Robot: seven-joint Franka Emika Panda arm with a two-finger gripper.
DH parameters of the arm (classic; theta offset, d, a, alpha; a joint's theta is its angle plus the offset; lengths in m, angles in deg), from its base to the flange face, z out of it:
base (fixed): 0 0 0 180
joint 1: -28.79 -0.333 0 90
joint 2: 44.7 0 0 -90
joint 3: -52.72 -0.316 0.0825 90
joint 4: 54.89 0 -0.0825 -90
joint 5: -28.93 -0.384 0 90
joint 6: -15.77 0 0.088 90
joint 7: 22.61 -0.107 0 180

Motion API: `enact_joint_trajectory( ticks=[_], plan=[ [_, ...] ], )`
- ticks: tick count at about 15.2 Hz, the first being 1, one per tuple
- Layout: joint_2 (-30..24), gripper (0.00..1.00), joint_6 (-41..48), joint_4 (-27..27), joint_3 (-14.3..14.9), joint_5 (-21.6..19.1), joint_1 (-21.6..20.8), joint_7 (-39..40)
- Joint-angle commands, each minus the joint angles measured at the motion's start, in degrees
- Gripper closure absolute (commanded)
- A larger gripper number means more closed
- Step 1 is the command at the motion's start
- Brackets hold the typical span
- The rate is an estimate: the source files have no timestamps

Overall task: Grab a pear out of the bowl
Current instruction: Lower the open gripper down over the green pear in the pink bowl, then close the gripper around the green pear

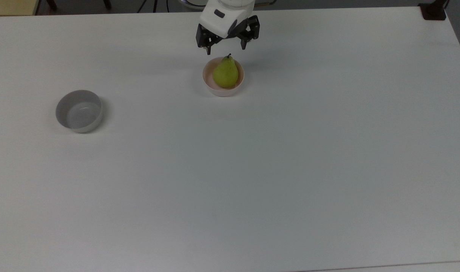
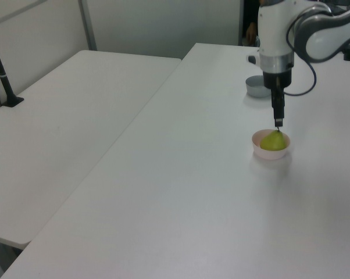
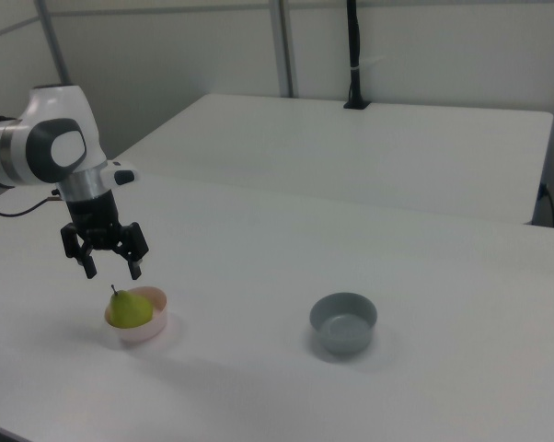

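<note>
Pear (image 1: pixel 225 73) sits upright in the pink bowl (image 1: pixel 209 83), its short dark stem pointing up, its yellow-green body taking up most of the bowl's inside. The bowl rests on the white table (image 1: pixel 252 170), toward the far edge in the top view. My gripper (image 1: pixel 225 50) hangs above the bowl with its two dark fingers (image 3: pixel 87 263) spread apart, nothing between them; in the right view (image 3: pixel 110 271) the tips are a little above the stem, one to each side of it, and I am not touching the fruit. In the left view my gripper (image 2: pixel 277 121) points straight down and its tip looks almost level with the top of the pear (image 2: pixel 273 141), though from that side I cannot tell if there is a gap or a light touch at the stem. A grey bowl (image 1: pixel 79 110) stands well apart from the pink bowl, off to the top view's left, and in the right view it (image 3: pixel 343 322) lies to the right view's right of the pink bowl (image 3: pixel 151 324). In the left view the grey bowl (image 2: pixel 257 87) is beyond the pink bowl (image 2: pixel 268 153), partly behind my arm.
</note>
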Motion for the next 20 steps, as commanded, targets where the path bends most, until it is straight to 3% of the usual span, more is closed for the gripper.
enact_joint_trajectory(
  ticks=[1,7,12,14,17,20],
  plan=[
    [1.6,0.00,-3.6,1.8,0.5,2.0,-1.5,1.1],
    [5.5,0.00,-6.8,2.3,0.5,4.3,-1.5,0.9],
    [5.8,0.31,-7.0,2.7,0.5,5.0,-1.5,0.7],
    [5.7,0.39,-7.0,2.8,0.5,5.4,-1.6,0.7],
    [5.7,0.42,-7.0,4.1,0.5,6.4,-2.3,0.7],
    [5.7,0.54,-7.0,4.3,0.5,7.0,-2.5,0.7]
  ],
)
